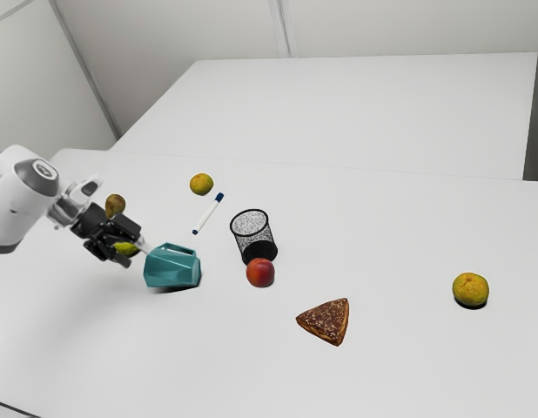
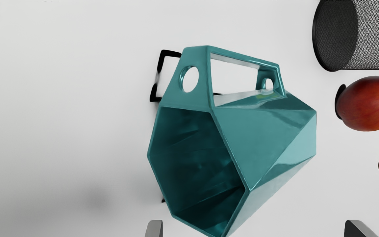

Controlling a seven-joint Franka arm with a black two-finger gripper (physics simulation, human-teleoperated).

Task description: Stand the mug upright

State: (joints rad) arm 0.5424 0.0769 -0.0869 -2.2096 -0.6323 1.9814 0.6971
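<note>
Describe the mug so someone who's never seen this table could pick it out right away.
On the white table, find the black mesh bin. Next to it, toward the exterior view's left, the teal mug lies on its side. Its faceted walls and angular handle set it apart from the bin and the round red fruit.

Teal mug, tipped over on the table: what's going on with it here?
A robot arm is reaching toward the teal mug, its gripper close to it with the fingers spread and not closed on it. The mug lies on its side on the white table, its open end showing to the wrist camera, so it is not upright yet. A red fruit and a black mesh cup stand nearby.
</note>
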